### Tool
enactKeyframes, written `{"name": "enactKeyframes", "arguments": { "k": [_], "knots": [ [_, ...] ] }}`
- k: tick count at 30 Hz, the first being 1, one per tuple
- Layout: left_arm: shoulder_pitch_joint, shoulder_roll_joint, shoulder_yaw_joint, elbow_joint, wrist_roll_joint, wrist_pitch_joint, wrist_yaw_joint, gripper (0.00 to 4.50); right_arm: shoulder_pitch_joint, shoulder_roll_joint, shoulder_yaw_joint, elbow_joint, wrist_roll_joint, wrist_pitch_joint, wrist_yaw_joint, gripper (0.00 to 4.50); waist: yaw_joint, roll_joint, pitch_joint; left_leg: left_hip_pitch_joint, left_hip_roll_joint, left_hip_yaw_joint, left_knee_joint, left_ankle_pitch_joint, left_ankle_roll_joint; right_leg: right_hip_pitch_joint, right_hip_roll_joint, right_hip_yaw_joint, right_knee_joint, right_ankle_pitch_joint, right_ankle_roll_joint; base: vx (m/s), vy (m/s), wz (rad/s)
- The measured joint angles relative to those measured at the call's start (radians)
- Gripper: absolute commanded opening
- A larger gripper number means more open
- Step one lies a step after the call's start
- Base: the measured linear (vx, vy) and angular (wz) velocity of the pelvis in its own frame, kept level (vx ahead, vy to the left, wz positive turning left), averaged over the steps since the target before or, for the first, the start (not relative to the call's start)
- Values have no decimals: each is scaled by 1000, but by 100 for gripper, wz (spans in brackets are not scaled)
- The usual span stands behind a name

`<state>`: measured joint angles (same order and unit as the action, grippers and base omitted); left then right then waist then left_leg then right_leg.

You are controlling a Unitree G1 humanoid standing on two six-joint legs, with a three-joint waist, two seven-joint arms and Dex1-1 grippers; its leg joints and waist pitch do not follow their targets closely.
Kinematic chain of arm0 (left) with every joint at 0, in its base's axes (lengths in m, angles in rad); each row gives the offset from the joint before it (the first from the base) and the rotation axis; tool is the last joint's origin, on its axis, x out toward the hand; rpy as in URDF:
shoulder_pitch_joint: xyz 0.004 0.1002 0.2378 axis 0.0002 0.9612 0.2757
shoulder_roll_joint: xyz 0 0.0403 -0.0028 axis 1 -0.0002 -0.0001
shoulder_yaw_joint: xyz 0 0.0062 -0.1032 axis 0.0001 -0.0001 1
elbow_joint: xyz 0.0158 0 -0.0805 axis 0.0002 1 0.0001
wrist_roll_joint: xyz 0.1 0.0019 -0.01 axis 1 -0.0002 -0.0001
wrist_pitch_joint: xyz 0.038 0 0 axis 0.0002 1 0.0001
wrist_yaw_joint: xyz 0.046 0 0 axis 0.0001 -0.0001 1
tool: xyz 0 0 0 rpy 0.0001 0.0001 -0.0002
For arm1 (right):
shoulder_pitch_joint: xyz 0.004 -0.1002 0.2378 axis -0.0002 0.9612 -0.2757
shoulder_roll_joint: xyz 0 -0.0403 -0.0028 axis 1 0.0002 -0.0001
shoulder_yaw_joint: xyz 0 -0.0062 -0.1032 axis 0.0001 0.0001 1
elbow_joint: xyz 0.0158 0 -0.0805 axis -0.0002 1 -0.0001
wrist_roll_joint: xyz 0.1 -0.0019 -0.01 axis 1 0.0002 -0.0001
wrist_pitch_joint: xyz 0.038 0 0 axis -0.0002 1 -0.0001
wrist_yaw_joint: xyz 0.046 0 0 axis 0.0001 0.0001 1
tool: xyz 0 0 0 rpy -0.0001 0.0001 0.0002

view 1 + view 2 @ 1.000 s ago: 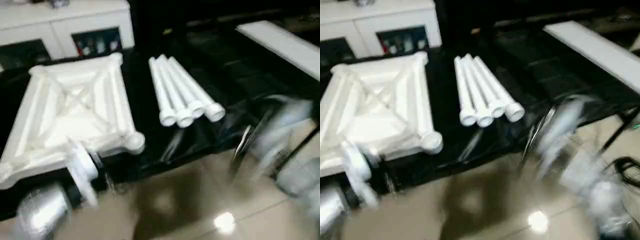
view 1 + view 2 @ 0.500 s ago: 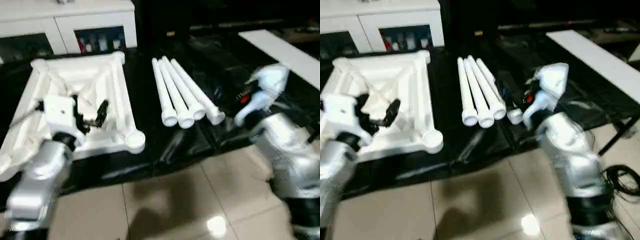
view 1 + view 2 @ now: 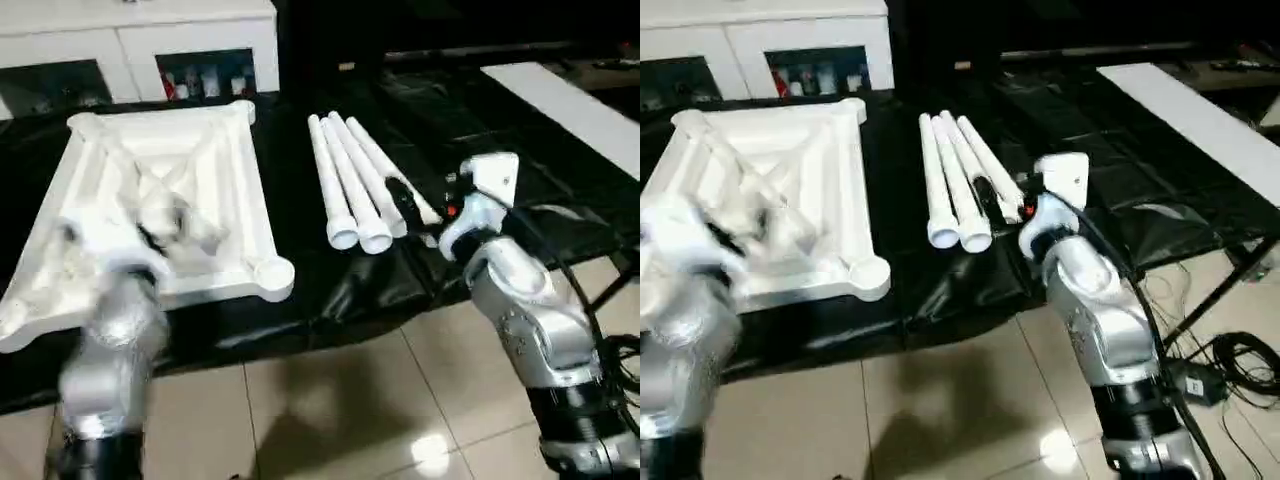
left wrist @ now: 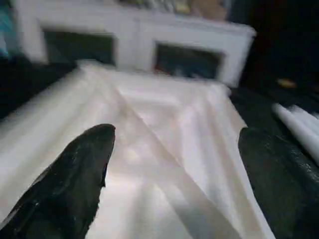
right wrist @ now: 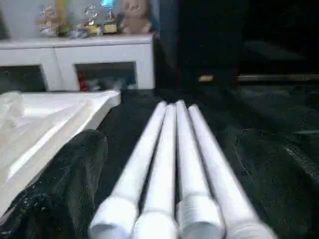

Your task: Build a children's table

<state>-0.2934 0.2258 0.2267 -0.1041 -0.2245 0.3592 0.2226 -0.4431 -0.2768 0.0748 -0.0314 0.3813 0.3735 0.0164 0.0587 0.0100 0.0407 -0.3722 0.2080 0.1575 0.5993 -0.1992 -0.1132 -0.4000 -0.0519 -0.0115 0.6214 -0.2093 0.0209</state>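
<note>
So basically nothing's assembled yet. The table top point(image 3: 165, 210) lies ribbed side up on the black-covered worktop point(image 3: 330, 290), its corner sockets empty, and the four legs point(image 3: 352, 185) lie bunched just beside it. Left end effector point(image 4: 174, 174) hangs released over the top, right end effector point(image 5: 172, 174) spread wide, lined up on the legs' flared ends, grasping nothing. All four legs left to fit.

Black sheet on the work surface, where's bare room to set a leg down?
Free: the strip of black sheet between the table top and the legs, and the stretch beyond the legs toward the white board. Crowded: around the right gripper at the legs' flared ends.
</note>
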Motion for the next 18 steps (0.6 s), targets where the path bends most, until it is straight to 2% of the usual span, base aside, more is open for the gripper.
{"name": "enactKeyframes", "arguments": {
  "k": [2,5,8,9,10,12,13,14,15,16,17,18],
  "knots": [
    [-70,8,16,6,34,62,53,443,1,20,-32,16,-19,0,-31,450,0,0,0,0,-1,0,3,0,0,0,-2,0,3,1,0,0,0,0],
    [-74,20,11,-1,20,124,26,443,11,25,-30,47,-48,-16,-34,450,1,0,0,-1,-2,0,4,1,0,0,-4,0,4,1,0,0,0,0],
    [26,79,-99,-67,-11,138,-164,443,21,32,-24,48,-69,-16,-33,450,2,4,0,-2,-2,0,4,2,-1,-2,-4,-1,4,1,0,0,0,0],
    [33,76,-107,-73,-15,138,-174,443,22,32,-23,48,-71,-17,-32,450,2,5,0,-2,-2,0,4,2,-1,-2,-4,0,4,1,0,0,0,0],
    [64,53,-145,-87,-30,139,-208,443,22,30,-6,46,-84,-24,-29,450,3,6,1,-4,-2,0,4,2,-1,-3,-4,-1,4,1,0,0,0,0],
    [118,39,-174,-103,-44,125,-236,443,30,24,27,29,-101,-31,-11,450,3,6,1,-4,-1,-1,3,2,-1,-4,-3,-2,5,1,0,0,0,0],
    [171,43,-188,-125,-41,95,-255,443,44,15,42,12,-106,-33,13,450,0,7,0,-14,-4,-9,3,1,3,-2,-5,-9,3,0,-1,0,0,0],
    [234,50,-217,-163,-37,60,-279,443,80,-5,53,-14,-113,-38,42,450,-12,11,-1,-23,-7,-30,2,5,11,6,-10,-34,-6,0,-2,0,0,0],
    [262,53,-229,-171,-33,47,-288,443,92,-10,55,-14,-117,-38,55,450,-19,15,-2,-31,-9,-43,3,12,21,10,-12,-48,-11,0,-2,-20,-16,42],
    [307,55,-241,-177,-33,43,-299,443,105,-11,55,-13,-118,-37,71,450,-25,15,-1,-41,-15,-62,4,18,30,14,-21,-72,-14,-2,-6,3,-18,59],
    [334,51,-241,-181,-34,47,-304,443,109,-3,56,-15,-116,-37,88,450,-25,18,0,-51,-19,-74,4,25,42,17,-30,-94,-13,-5,-10,3,-18,59],
    [344,42,-237,-189,-34,53,-302,443,109,5,59,-17,-115,-37,96,450,-24,18,1,-58,-19,-78,5,31,50,20,-37,-111,-14,-7,-12,-5,-19,59]
  ]
}}
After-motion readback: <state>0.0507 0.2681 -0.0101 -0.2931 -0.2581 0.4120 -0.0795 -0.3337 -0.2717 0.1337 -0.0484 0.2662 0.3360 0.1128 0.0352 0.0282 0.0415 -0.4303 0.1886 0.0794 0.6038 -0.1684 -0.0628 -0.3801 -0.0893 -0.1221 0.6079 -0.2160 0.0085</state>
